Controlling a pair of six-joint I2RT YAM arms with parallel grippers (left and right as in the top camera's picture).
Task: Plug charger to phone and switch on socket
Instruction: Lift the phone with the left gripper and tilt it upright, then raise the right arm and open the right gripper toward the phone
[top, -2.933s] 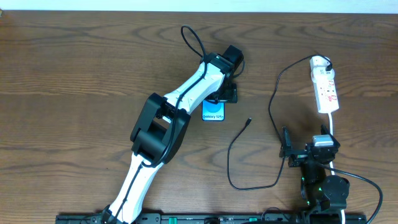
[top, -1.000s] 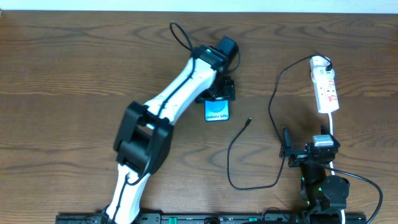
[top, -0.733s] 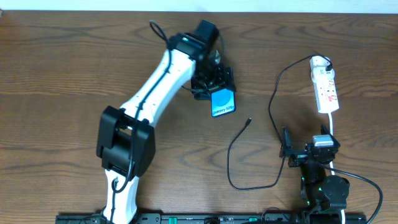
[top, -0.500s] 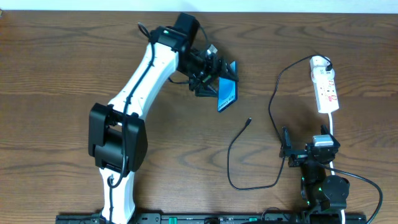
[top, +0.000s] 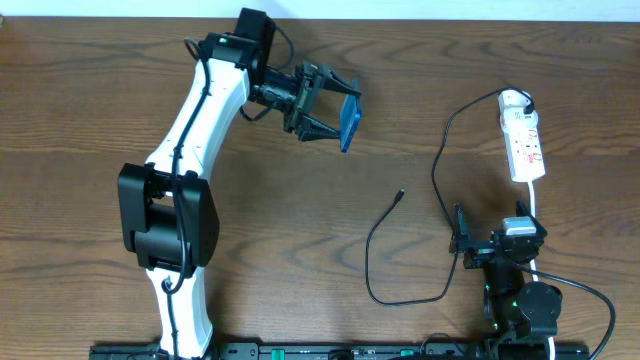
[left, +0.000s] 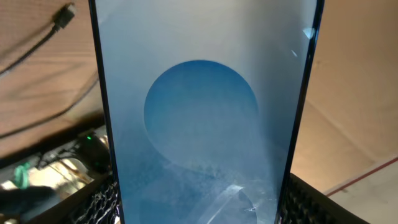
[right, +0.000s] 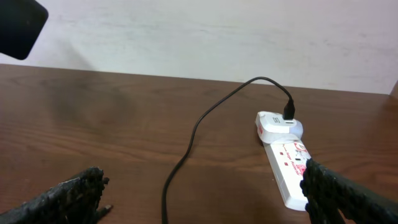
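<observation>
Holding phone edge-up w/ my L gripper, jaws clamped on it. R gripper is spread wide, near the charger.

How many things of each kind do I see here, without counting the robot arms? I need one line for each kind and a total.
phone: 1
charger cable: 1
power strip: 1
Total: 3

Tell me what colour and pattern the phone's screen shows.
Pale blue with a darker blue circle; the phone shows best in the left wrist view.
</observation>
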